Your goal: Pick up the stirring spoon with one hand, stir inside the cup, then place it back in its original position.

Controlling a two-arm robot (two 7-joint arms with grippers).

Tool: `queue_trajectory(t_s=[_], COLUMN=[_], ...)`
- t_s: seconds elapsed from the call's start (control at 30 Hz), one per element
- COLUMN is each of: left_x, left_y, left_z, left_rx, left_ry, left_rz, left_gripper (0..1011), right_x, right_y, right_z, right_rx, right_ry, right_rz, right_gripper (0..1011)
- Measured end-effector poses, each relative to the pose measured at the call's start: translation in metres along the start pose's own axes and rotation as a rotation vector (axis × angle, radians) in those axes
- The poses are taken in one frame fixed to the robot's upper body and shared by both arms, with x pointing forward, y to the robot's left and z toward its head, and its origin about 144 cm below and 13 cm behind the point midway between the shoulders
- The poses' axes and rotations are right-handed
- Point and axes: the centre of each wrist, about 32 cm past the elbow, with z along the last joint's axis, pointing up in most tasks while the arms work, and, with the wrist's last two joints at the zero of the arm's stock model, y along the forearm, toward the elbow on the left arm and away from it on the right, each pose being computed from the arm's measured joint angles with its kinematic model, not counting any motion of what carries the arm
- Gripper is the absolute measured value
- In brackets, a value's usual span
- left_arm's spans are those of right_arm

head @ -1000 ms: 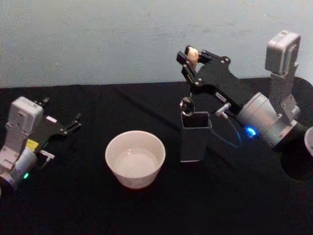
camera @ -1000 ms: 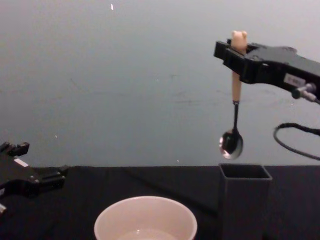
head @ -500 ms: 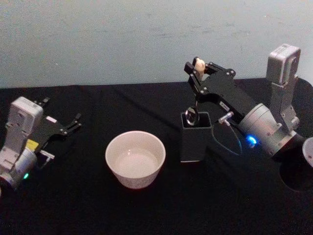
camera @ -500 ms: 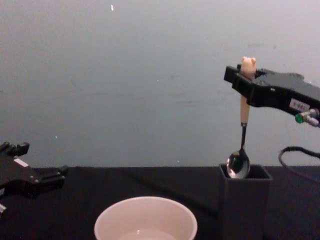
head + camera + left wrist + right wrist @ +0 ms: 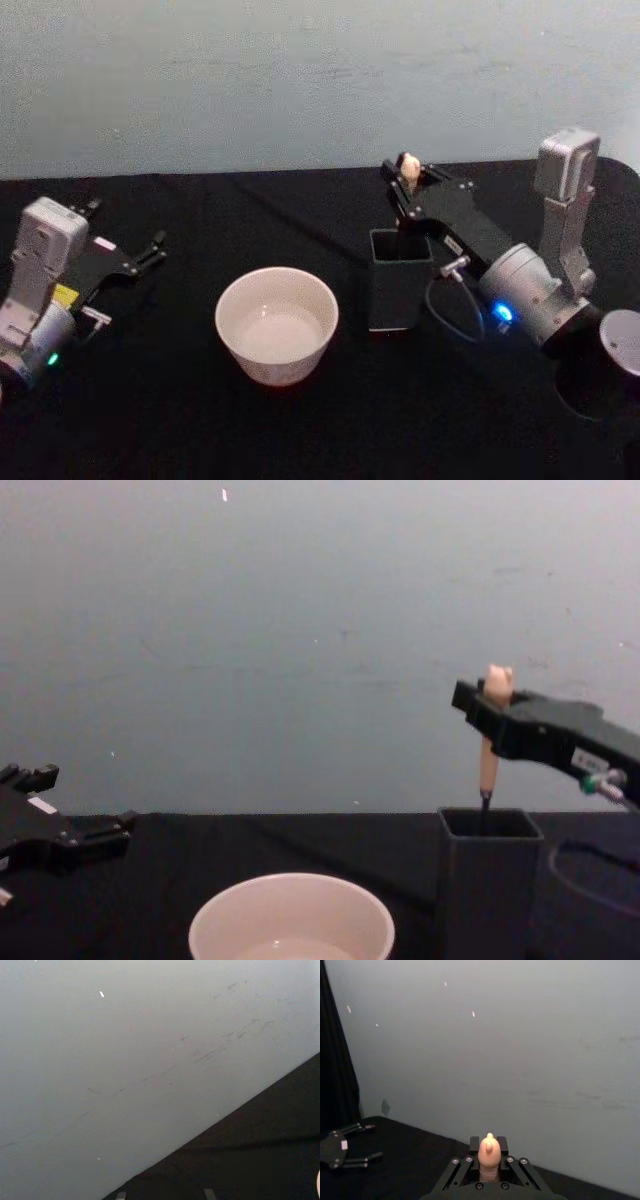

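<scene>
The stirring spoon (image 5: 489, 752) stands upright in the dark grey holder (image 5: 487, 900). Its bowl and most of the dark stem are down inside the square mouth. The beige handle and the bear head rise above the rim, with a short piece of stem showing just over the edge in the chest view. We cannot tell whether the bowl touches the bottom.

The right gripper (image 5: 487, 706) reaches in from the right. Its black fingers (image 5: 502, 1143) are clamped narrow on the handle just under the bear head. The right wrist view shows the head of the spoon (image 5: 489, 1149) poking up between the two pads. The gripper (image 5: 405, 184) sits above the holder (image 5: 397, 296) and is apart from its rim.

The cup (image 5: 270, 368) stands to the left of the holder, near it but not touching, and a little nearer to us. In the chest view its rim (image 5: 292, 878) lies lower than the holder's mouth. Nothing is in contact with it.

The left gripper (image 5: 128, 224) is parked well apart at the far left, low over the black table (image 5: 200, 425). Its fingers are spread wide and hold nothing. A pale grey wall (image 5: 250, 80) closes the far side.
</scene>
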Motion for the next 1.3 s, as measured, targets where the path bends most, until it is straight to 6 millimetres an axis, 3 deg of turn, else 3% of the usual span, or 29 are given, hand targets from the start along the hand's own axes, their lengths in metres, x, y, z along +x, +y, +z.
queue_trajectory(t_s=[0.53,1.3], left_x=[0.000,0.000], left_y=[0.000,0.000], left_z=[0.000,0.000], left_rx=[0.000,0.000], left_ry=[0.000,0.000], left_rz=[0.000,0.000], left_gripper=[1001,1001], right_x=[0.003,0.004], right_y=[-0.002,-0.004], right_z=[-0.031,-0.038], right_rx=[-0.050,-0.081], right_ry=[0.050,0.052], right_rz=[-0.016,-0.025], right_gripper=[210,210])
